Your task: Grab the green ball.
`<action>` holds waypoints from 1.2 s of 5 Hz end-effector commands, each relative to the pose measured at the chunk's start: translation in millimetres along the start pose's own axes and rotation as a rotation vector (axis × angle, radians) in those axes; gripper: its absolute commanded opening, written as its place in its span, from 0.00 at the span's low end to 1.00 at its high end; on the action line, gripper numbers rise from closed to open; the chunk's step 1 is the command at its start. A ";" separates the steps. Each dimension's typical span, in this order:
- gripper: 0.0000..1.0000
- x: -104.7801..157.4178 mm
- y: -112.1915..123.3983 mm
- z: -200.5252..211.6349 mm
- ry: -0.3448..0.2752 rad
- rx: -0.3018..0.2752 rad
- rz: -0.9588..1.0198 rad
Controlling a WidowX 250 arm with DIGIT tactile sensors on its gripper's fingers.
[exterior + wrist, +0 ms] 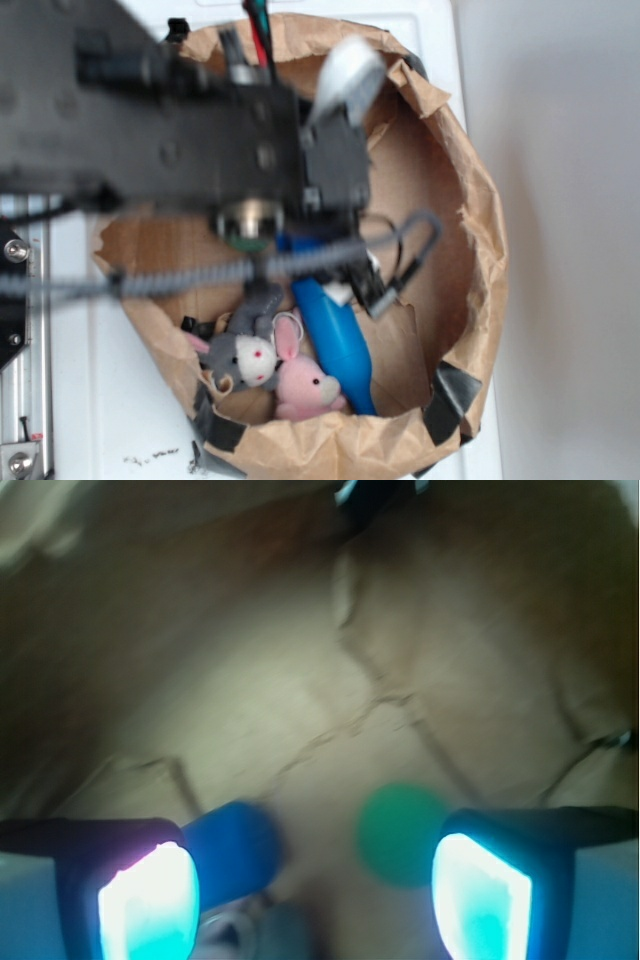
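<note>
Basically hovering with the claw (315, 890) wide open, green ball (402, 833) lower right of centre by the right finger, probably lining up.

I see a brown paper bag (455, 190), its rim rolled down into a shallow round basin, resting on a white surface (100, 420). On the bag's crinkled floor lie a blue bottle (335, 340), a grey plush mouse (245, 355) and a pink plush toy (308, 388), the three touching. In my wrist view, the green ball (400, 832) rests on the paper near the bottle.
</note>
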State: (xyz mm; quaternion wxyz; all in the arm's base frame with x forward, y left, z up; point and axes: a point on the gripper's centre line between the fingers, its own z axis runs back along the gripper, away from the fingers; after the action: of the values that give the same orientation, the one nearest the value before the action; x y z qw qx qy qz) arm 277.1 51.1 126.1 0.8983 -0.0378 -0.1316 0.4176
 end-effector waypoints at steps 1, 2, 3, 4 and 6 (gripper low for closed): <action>1.00 27.3 26.2 2.4 0.033 -0.018 0.014; 1.00 26.2 31.0 8.0 0.073 -0.040 -0.044; 1.00 26.2 31.0 8.0 0.073 -0.040 -0.044; 1.00 26.2 31.0 8.0 0.073 -0.040 -0.044; 1.00 16.9 33.3 -20.7 0.064 -0.031 -0.095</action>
State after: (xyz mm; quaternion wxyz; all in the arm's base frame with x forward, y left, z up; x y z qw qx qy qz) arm 266.8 78.3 93.0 0.9192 -0.0593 -0.0930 0.3779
